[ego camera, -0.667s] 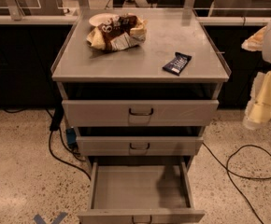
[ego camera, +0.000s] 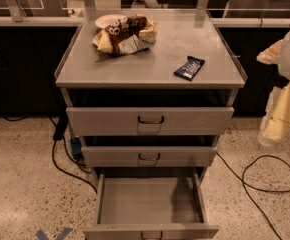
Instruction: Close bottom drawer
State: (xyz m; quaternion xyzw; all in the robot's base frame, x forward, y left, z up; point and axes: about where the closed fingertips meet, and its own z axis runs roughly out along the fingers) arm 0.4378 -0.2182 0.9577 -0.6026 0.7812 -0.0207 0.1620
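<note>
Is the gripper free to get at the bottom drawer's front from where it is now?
Probably yes. The gripper hangs right of the cart, apart from it, higher than the cart's top. The bottom drawer is pulled out; only floor and a flat-lying cable sit between them.

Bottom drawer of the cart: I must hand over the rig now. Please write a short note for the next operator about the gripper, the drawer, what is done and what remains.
Gripper: at the right edge of the picture, beside the cart, in the air and touching nothing.
Bottom drawer: pulled far out toward the camera, with nothing visible inside. Its front is at the lower edge of the picture.
Middle drawer and top drawer: both sit much further in.
Done: nothing yet; there is no contact with the drawer.
Left: bring the gripper down to the drawer's front, then push it in under the middle drawer.
</note>
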